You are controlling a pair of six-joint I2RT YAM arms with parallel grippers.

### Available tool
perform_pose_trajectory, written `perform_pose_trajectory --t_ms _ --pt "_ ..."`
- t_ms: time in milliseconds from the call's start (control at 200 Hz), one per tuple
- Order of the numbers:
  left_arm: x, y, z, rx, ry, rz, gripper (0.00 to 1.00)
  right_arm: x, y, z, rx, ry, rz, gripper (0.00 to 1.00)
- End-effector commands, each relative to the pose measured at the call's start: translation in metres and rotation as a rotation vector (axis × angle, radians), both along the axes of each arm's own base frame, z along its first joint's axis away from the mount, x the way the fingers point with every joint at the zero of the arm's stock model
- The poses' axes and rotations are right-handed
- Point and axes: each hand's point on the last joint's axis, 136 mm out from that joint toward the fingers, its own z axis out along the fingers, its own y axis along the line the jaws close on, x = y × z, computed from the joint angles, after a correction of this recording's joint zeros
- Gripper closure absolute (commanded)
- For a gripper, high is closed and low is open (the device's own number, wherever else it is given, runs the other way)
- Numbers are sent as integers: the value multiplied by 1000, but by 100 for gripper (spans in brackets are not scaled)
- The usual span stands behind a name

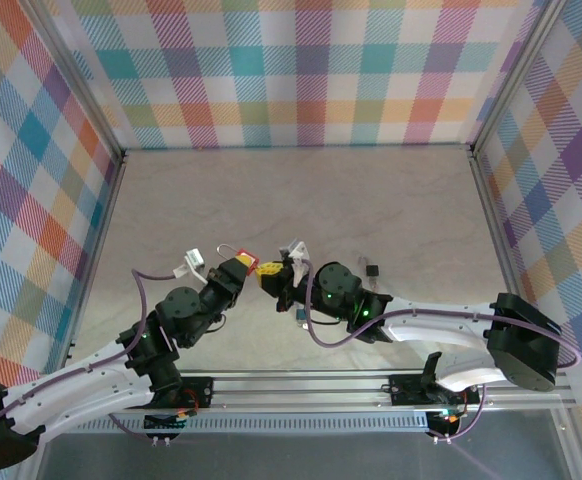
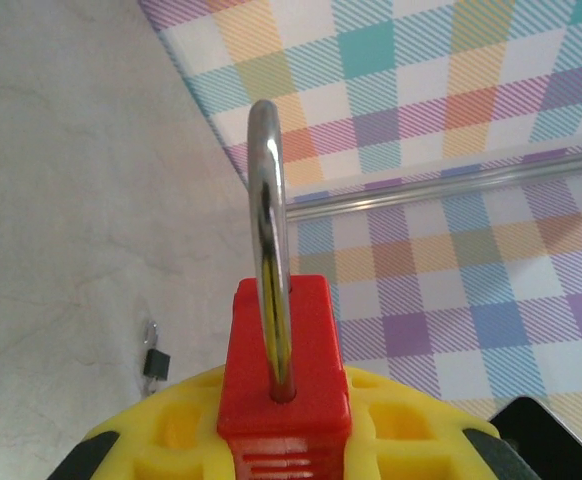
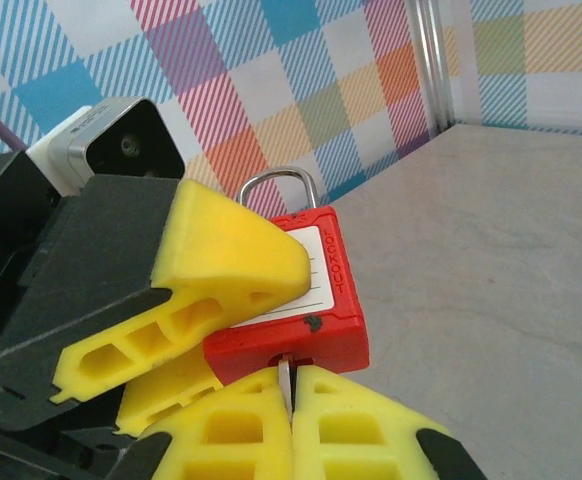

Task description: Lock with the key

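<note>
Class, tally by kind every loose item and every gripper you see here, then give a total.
Red padlock: 1
Keys: 2
Grippers: 2, the left gripper and the right gripper
Total: 5

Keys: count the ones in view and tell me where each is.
2. One key is pinched in the right gripper, its blade at the red padlock's underside; a black-headed spare key lies on the table. Others may be hidden.
</note>
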Motion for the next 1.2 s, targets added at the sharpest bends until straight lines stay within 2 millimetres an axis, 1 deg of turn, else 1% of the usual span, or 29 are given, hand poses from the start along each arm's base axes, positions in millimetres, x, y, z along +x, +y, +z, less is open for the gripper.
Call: perform_pose_trajectory --t_ms 0,245,430,480,610,685,750,895,1060,1195 --pt "-6 -7 17 -12 -111 -30 100 2 -8 56 249 67 -30 100" --pt "-10 -12 27 -40 -187 -50 100 12 -23 65 365 169 -71 100" --pt "-12 -13 30 -77 -228 -64 100 29 -39 63 498 319 -88 100" --pt "-13 -13 32 -84 -239 -67 100 30 -40 65 518 339 -78 100" --pt "-14 -15 35 -78 -253 -74 100 36 -44 64 558 403 -85 100" --pt "-14 -15 32 -71 -250 -71 100 42 -49 64 606 451 -87 100" --pt "-14 -14 29 -75 -252 -67 100 47 -53 60 634 505 -106 100" --pt "-13 -12 27 -62 -263 -56 100 53 -61 58 687 576 -128 100" --pt "-12 -12 23 -49 -263 -51 100 58 -74 59 714 629 -176 100" --pt "-11 -8 20 -45 -260 -32 100 60 -81 53 747 701 -203 100"
